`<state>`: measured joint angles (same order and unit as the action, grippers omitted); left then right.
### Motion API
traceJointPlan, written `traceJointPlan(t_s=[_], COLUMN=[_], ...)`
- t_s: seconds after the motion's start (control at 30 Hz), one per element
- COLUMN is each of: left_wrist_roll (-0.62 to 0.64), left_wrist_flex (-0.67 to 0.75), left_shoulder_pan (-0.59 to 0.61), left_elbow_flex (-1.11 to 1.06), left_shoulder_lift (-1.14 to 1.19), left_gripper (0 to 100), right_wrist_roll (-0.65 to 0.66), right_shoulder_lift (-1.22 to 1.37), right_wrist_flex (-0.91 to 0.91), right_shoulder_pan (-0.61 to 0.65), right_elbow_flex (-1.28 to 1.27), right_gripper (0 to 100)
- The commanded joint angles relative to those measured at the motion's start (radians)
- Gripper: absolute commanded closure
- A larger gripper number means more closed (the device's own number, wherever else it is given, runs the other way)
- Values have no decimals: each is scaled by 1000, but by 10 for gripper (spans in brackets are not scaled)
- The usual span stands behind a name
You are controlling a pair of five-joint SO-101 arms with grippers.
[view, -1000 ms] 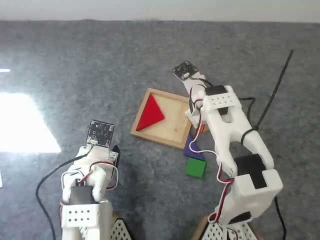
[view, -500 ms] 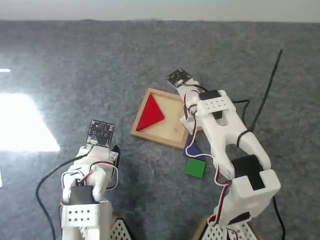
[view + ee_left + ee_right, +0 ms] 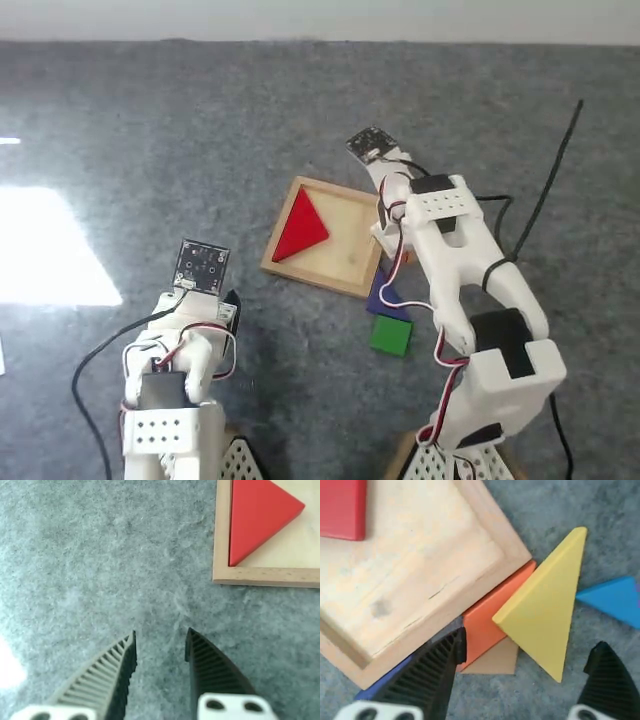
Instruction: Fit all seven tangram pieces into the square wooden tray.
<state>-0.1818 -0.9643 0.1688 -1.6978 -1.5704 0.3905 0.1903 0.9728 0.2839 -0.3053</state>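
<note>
My right pincer [image 3: 530,642] stands wide apart just outside the square wooden tray [image 3: 492,540]. The yellow triangle [image 3: 545,610] lies between its fingers, touching the orange piece [image 3: 487,617] that sits against the tray's rim. The red triangle [image 3: 340,507] lies inside the tray, and my left pincer [image 3: 160,640], also apart, hovers over grey carpet [image 3: 75,555] near the tray's corner.
</note>
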Motion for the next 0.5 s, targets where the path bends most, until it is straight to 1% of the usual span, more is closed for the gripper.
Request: traceJointPlan(t_s=[0.0,0.17,0.33,0.47], left_wrist_roll=[-12,-12,-12,-12], left_wrist_flex=[0,0,0,0], left_shoulder_pan=[6,6,6,6], left_elbow_flex=[8,8,8,8], left_shoulder_lift=[-15,-15,-15,-15], left_gripper=[848,848,848,848], right_wrist_roll=[-60,-57,-57,-57], right_shoulder_lift=[-54,-41,65,143], right_wrist_flex=[-47,-79,-91,-45], right_shoulder_pan=[-41,-42,-16,-15], right_elbow_flex=[60,58,107,190], right_gripper=[627,627,627,627])
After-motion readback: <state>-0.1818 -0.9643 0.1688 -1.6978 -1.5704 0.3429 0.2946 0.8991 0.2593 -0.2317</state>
